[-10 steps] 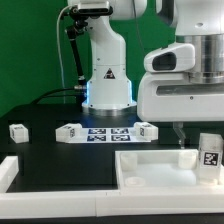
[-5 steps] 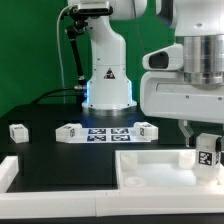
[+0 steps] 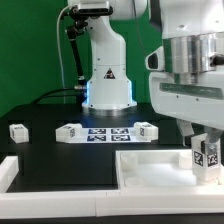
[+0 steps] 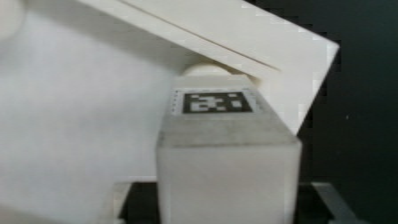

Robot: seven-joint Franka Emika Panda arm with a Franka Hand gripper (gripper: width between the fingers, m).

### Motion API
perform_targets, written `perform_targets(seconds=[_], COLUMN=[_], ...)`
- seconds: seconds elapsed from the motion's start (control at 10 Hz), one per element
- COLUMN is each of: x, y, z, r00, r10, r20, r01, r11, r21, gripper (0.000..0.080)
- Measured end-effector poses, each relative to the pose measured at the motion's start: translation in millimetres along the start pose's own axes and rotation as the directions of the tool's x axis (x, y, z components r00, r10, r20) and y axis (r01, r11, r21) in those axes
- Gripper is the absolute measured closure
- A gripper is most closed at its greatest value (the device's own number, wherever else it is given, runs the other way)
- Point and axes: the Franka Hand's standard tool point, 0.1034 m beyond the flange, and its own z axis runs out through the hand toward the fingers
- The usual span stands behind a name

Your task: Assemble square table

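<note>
Status of parts, taken from the exterior view's left to its right:

1. White border bar lies at the near table edge. It is not a part of the furniture.
2. First loose leg lies on the black table, well apart from everything else.
3. Second loose leg lies just beside the marker board, and the third loose leg lies at the board's other end. None of the three is fitted.
4. Square slab lies rim-up in front of the board, extending toward the exterior view's right.
5. Gripper stands over the slab's corner on that side. Its jaws are narrow, clamped on the upper part of the fourth leg, which stands in that corner.

Change over the last second: the gripper has stayed roughly in place, closed on the fourth leg and turned about its vertical axis. The leg's tag now sits slightly askew.

The wrist view shows the fourth leg between the fingers, with the slab's rim beyond it.

Assessment: the leg is probably being twisted into its corner seat. Seating depth cannot be read. Three legs remain, so the assembly is at an early stage.
</note>
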Motion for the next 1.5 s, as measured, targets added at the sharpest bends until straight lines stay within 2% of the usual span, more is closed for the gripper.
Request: perform_targets(seconds=[0.1,0.2,0.4,0.6,0.7,0.8,1.1,1.2,1.3,1.5], x=[-3.3,-4.4,-4.1,-11.6,-18.9,-25.3,-21.6,-20.9,-20.5,-26.7], y=[2.2,4.3,4.9,4.4,4.9,5.6,5.5,5.5,4.0,3.2], z=[0.1,0.2,0.7,0.8,1.8,1.8,2.4,2.3,2.9,11.0], r00=[0.991,0.974,0.973,0.996,0.998,0.976,0.915,0.859,0.767,0.638], r10=[0.130,0.225,0.230,0.089,-0.039,-0.209,-0.399,-0.508,-0.637,-0.766], r20=[0.001,0.005,0.005,-0.011,-0.040,-0.065,-0.061,-0.061,-0.071,-0.083], r01=[-0.130,-0.225,-0.230,-0.089,0.040,0.208,0.398,0.507,0.635,0.762], r11=[0.991,0.973,0.972,0.995,0.999,0.978,0.917,0.861,0.771,0.643], r21=[0.027,0.042,0.039,0.036,0.016,-0.018,-0.028,-0.038,-0.052,-0.078], gripper=[0.0509,0.0509,0.0482,0.0222,0.0222,0.0162,0.0153,0.0151,0.0151,0.0151])
